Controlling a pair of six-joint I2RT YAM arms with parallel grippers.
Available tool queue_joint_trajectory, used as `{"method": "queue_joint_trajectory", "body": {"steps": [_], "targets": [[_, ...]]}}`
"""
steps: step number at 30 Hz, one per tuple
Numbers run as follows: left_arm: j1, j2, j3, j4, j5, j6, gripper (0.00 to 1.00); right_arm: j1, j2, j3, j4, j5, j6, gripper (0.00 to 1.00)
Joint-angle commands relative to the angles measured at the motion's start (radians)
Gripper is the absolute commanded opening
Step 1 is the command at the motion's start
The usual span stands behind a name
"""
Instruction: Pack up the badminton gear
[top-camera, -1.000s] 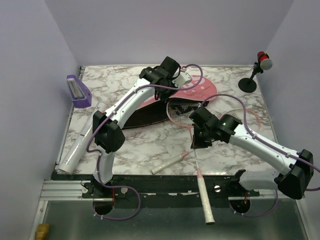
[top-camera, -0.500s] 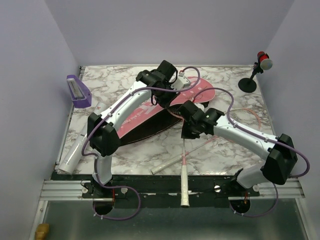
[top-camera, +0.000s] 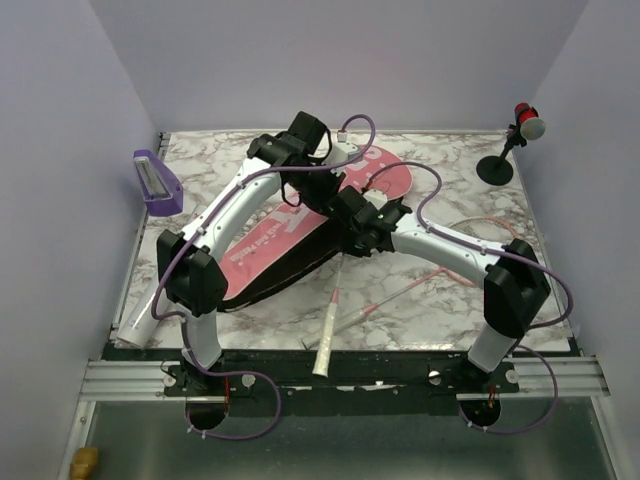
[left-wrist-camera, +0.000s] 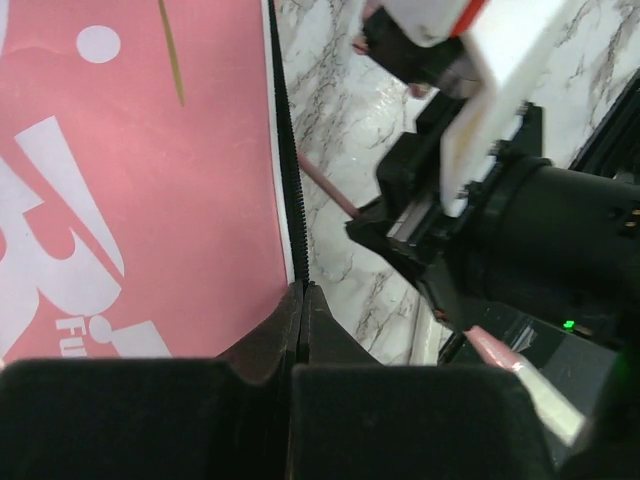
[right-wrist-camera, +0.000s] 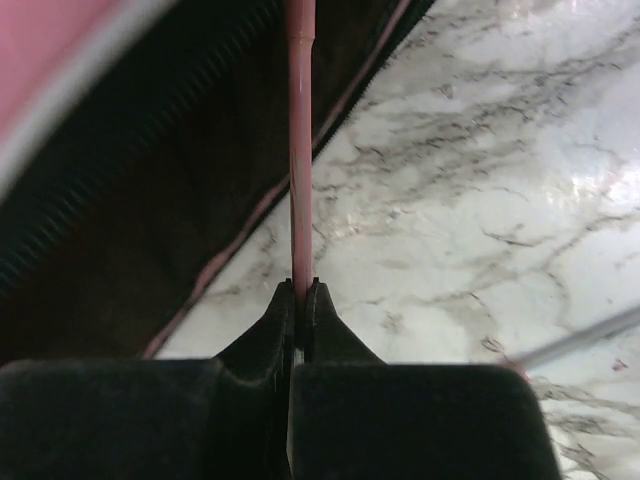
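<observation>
The long pink-and-black racket bag (top-camera: 275, 235) lies slantwise on the marble table. My left gripper (top-camera: 318, 185) is shut on its zippered edge (left-wrist-camera: 290, 180), holding the flap up. My right gripper (top-camera: 345, 208) is shut on the pink shaft (right-wrist-camera: 300, 150) of a racket. That racket's head is hidden in the bag's black opening (right-wrist-camera: 150, 200), and its white handle (top-camera: 325, 345) points to the near edge. The second racket (top-camera: 395, 295) lies on the table, its pink hoop (top-camera: 490, 235) at the right. The white tube (top-camera: 150, 300) lies at the left edge. No shuttlecock shows.
A purple box (top-camera: 155, 180) sits at the far left. A red-and-grey microphone on a black stand (top-camera: 522, 125) is at the far right corner. The two wrists are very close together over the bag's mouth. The right arm (left-wrist-camera: 540, 220) fills the left wrist view's right side.
My right gripper has carried the racket left and away, head first into the bag's mouth. My left gripper has moved slightly toward the near side with the bag's edge, showing more of the pink face.
</observation>
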Motion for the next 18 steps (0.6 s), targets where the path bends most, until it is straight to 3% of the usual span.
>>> {"method": "queue_joint_trajectory", "body": {"steps": [1,12,18], "targets": [[0.000,-0.060,-0.024,0.002,0.113,-0.017,0.00,-0.024,0.058,0.078,0.084,0.069,0.054,0.01],[0.012,-0.095,-0.156,0.048,0.138,-0.019,0.00,-0.046,0.081,0.139,0.149,0.107,0.063,0.00],[0.017,-0.117,-0.181,0.057,0.174,-0.040,0.00,-0.066,0.009,-0.015,0.300,0.172,0.126,0.00]]}}
